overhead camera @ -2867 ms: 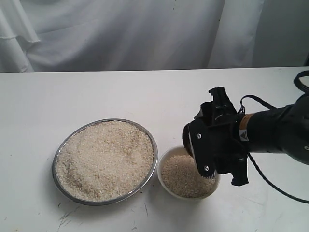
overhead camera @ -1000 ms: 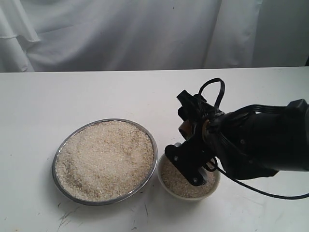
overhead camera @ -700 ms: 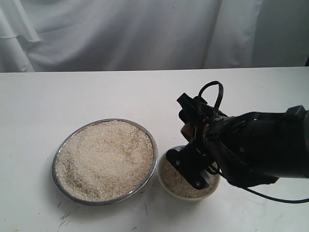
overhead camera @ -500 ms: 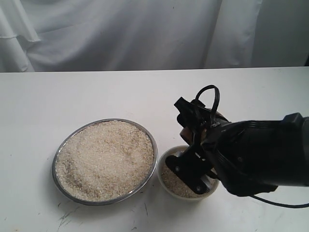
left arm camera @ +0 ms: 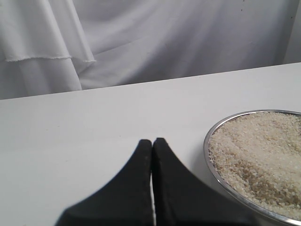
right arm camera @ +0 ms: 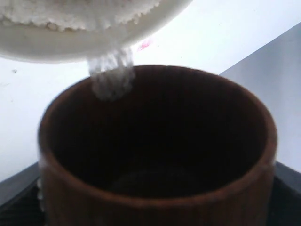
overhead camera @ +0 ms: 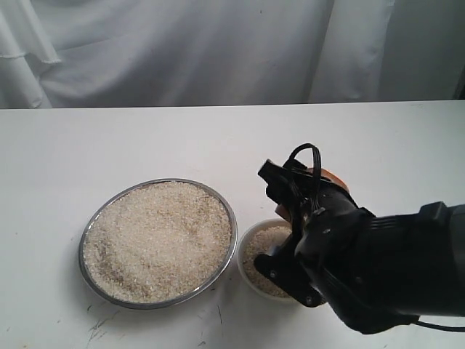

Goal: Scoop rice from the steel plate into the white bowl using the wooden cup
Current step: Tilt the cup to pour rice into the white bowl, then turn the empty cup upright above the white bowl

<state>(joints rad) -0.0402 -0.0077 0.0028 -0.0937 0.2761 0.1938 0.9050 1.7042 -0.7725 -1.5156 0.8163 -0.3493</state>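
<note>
The steel plate [overhead camera: 83, 251] lies left of centre, heaped with rice [overhead camera: 156, 240]. Just to its right stands the white bowl [overhead camera: 241, 260], with rice [overhead camera: 259, 251] inside and half hidden by my right arm. My right gripper [overhead camera: 298, 198] is shut on the wooden cup [overhead camera: 330, 176], tipped steeply over the bowl. In the right wrist view the wooden cup [right arm camera: 155, 141] shows its dark inside, and a thin stream of grains [right arm camera: 112, 75] runs between its rim and the bowl [right arm camera: 94, 37]. My left gripper [left arm camera: 152, 142] is shut and empty beside the plate [left arm camera: 207, 153].
The dishes stand on a white table [overhead camera: 145, 145] with a white curtain [overhead camera: 182, 51] hanging behind it. My bulky black right arm [overhead camera: 392, 269] fills the front right corner. In the exterior view the left arm is out of sight.
The right wrist has rolled further, tipping the cup more steeply over the bowl. The arm now hides more of the bowl. The plate has not moved.
</note>
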